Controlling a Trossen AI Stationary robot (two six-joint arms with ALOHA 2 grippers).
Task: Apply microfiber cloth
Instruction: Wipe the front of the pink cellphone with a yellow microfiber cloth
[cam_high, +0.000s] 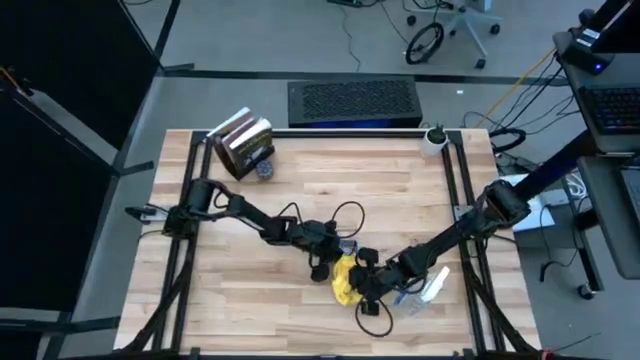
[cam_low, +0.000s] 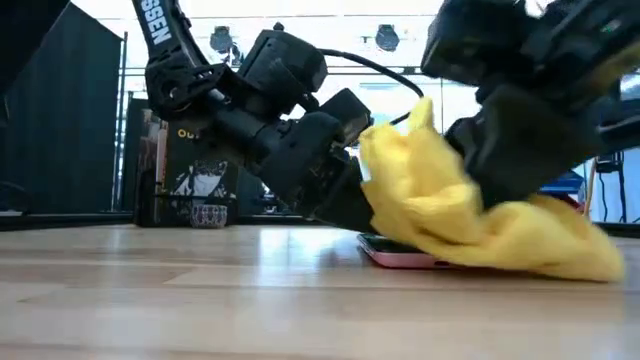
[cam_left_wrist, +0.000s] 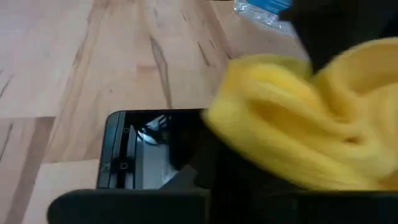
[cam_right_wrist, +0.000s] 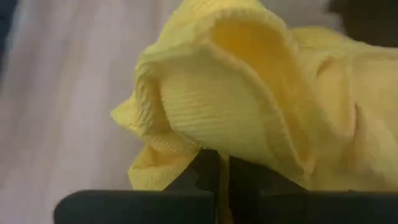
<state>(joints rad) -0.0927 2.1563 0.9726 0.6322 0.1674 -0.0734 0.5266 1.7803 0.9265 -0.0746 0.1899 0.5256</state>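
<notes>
From the high view we count two dark arms meeting at the near middle of the pale wooden table. The small, soft, bright yellow microfiber cloth lies bunched there, between the left gripper on its left and the right gripper on its right. The right one touches the cloth; the left one sits just beside it, slightly farther from us. One clear plastic bottle with a blue label lies to the right of the right gripper, and one stack of books stands far left.

In the low view the cloth drapes over a flat dark smartphone with a pinkish edge lying on the table. Its long axis runs front to back here, and only its left side shows. The right gripper's dark bulk presses into the cloth from above right.

The left wrist view shows one phone, its glossy screen bare at one end, with the cloth heaped over the other. We judge the wipe must travel along the phone's length toward that bare end. Whether the left fingers are closed we cannot tell.

In the right wrist view, the right gripper's fingers stand almost together, pinching a fold of the ribbed yellow cloth.
</notes>
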